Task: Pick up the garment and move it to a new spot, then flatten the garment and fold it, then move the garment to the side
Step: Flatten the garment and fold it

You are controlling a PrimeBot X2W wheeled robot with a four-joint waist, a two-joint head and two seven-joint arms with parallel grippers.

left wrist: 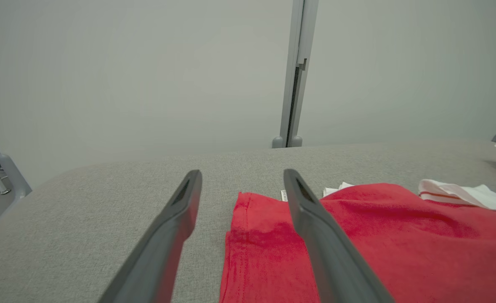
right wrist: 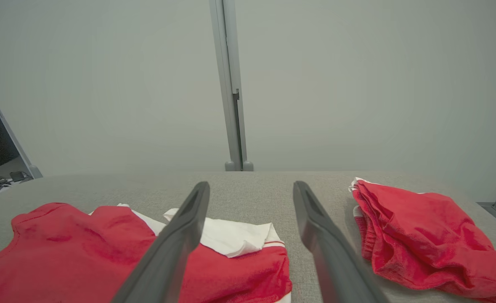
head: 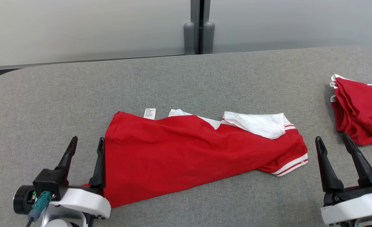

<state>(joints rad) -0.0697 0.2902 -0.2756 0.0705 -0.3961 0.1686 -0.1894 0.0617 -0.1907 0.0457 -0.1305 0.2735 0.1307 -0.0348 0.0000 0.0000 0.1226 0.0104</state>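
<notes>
- Right now, you are holding your left gripper point(head: 88, 138) with its two long dark fingers spread wide and gripping nothing. It is hovering at the left edge of the garment, and its inner finger is just beside the hem.
- You are holding your right gripper point(head: 331, 136) spread and empty too, hovering over bare cloth-covered surface just past the garment's striped sleeve point(head: 291, 165).
- The rumpled red cotton T-shirt with white trim point(head: 189, 151) is lying mid-way across the grey fabric-covered table point(head: 204, 72), doubled over unevenly, with its white inside point(head: 255, 123) showing at the far right.
- A heap of red-and-white clothing point(head: 362, 110) is resting well apart at the table's right edge.
- You are probably working in the flatten-and-fold step, between grasps; the shirt is looking neither smooth nor squarely folded.
- The next move is calling for both grippers dropping onto opposite ends, pinching a single layer at the hem and at the sleeve, then pulling apart gently.
</notes>
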